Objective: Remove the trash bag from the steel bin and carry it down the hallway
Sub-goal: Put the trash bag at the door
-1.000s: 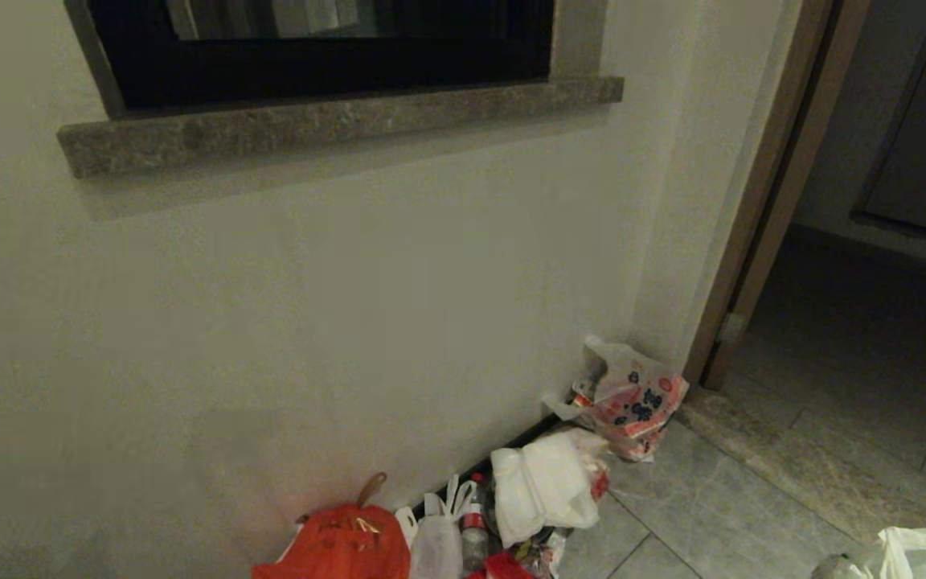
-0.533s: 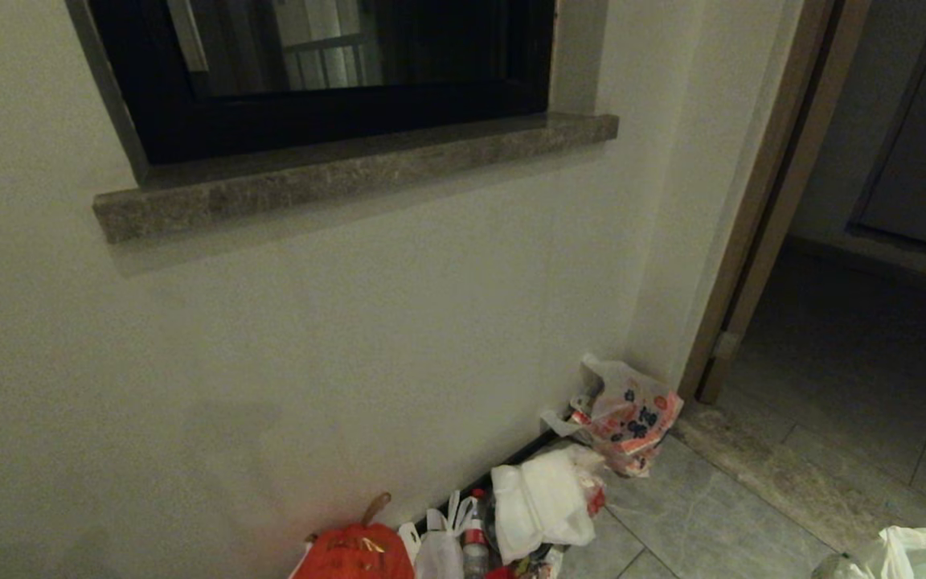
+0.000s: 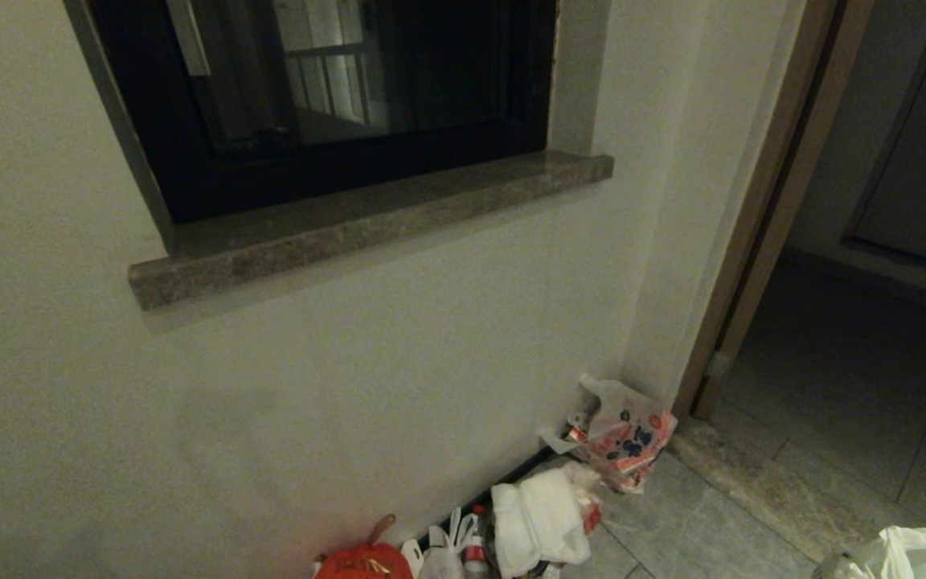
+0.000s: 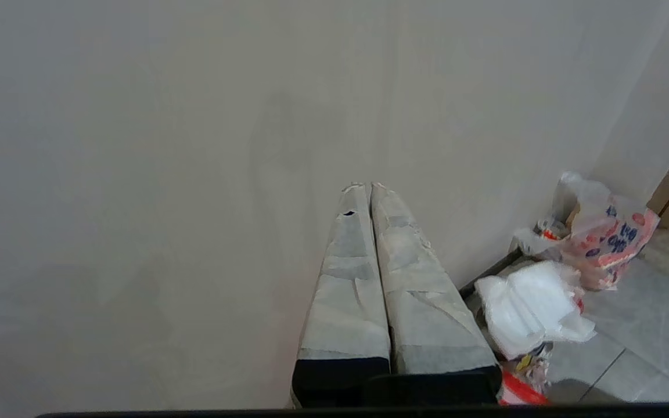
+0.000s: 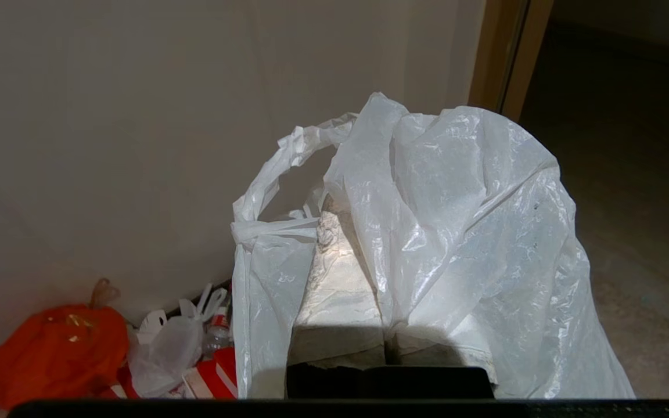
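My right gripper (image 5: 334, 232) pinching trash bag (image 5: 427, 232), bag draped over it, lower right of head frame. Left gripper (image 4: 363, 187) pressed together, empty. Bin removal looks done; hallway carry remains.

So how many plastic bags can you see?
5: the trash bag draped over the right claw; an orange-red bag, a small clear bag, a white bag and a printed bag along the wall. More may be hidden.
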